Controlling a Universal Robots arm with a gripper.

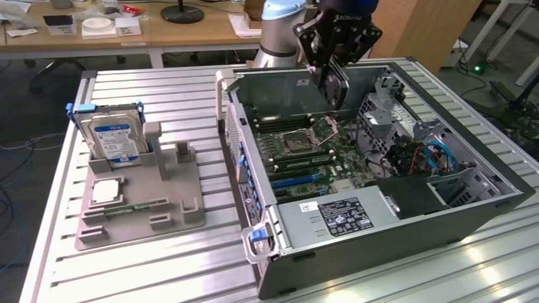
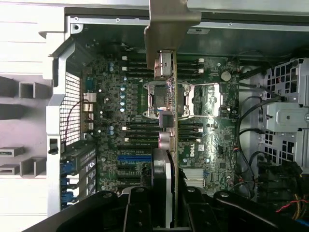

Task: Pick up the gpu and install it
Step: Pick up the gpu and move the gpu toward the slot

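Hanging over one open computer case, one claw clamped on one upright gpu

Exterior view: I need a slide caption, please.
The gripper holds the gpu above the motherboard of the open computer case.

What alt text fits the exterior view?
The tool holds the gpu upright over the motherboard of the open computer case. On the exterior view's left, a grey holder carries a hard drive.
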